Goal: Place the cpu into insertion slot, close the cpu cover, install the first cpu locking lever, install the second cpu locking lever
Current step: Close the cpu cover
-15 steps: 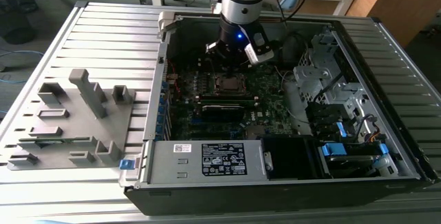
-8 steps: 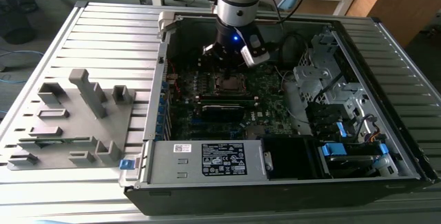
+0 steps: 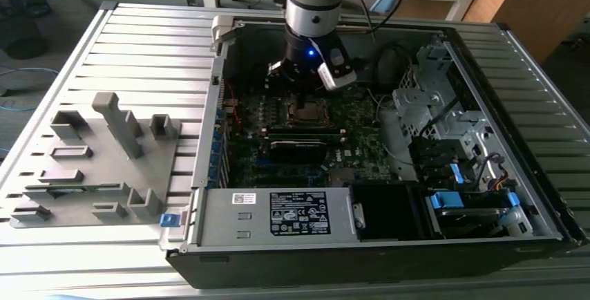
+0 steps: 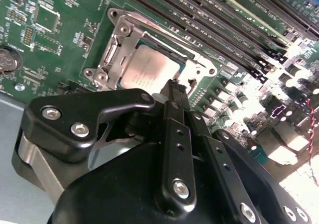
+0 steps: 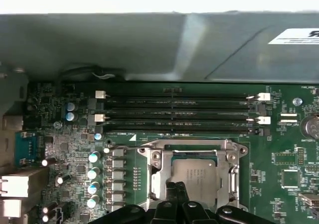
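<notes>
The cpu (image 5: 194, 175) (image 4: 145, 70), a silvery square chip, lies in the insertion slot (image 3: 305, 112) on the green board. The cpu cover (image 5: 158, 170) (image 4: 113, 55) lies flat around it as a metal frame, and the chip shows through its window. A thin wire lever (image 5: 119, 147) with a hooked end runs along one side of the socket. My gripper (image 4: 174, 86) (image 5: 175, 188) (image 3: 298, 91) hangs just above the socket's edge. Its two black fingers are pressed together and shut, with nothing visible between them.
Long black memory slots (image 5: 174, 112) run beside the socket, with capacitors (image 5: 93, 171) on the other side. In the exterior view the case wall (image 3: 221, 72), drive cages (image 3: 433, 106) and power supply (image 3: 276, 217) ring the board. A grey parts fixture (image 3: 92, 162) stands at that view's left.
</notes>
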